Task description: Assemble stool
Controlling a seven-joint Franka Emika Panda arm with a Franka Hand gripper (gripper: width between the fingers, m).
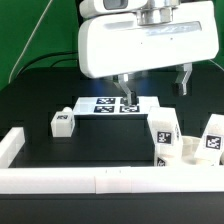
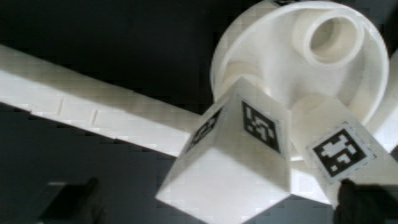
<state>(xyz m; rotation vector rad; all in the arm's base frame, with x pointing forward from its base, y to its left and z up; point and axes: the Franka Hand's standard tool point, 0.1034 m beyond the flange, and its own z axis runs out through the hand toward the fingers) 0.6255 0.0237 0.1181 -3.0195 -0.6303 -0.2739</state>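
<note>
My gripper [image 1: 155,85] hangs open and empty above the table, its two fingers spread wide over the tagged legs. In the wrist view the round white seat disc [image 2: 311,60] with a hole lies beside the rail. Tagged white legs [image 2: 258,130] stand in front of it, below my open gripper [image 2: 228,205]. In the exterior view two tagged legs [image 1: 162,130] cluster at the front right, and the disc is mostly hidden behind them. One small tagged leg [image 1: 63,121] lies apart at the exterior view's left.
A long white rail [image 1: 100,180] borders the front of the black table and turns up the exterior view's left side [image 1: 12,145]. It crosses the wrist view diagonally [image 2: 89,95].
</note>
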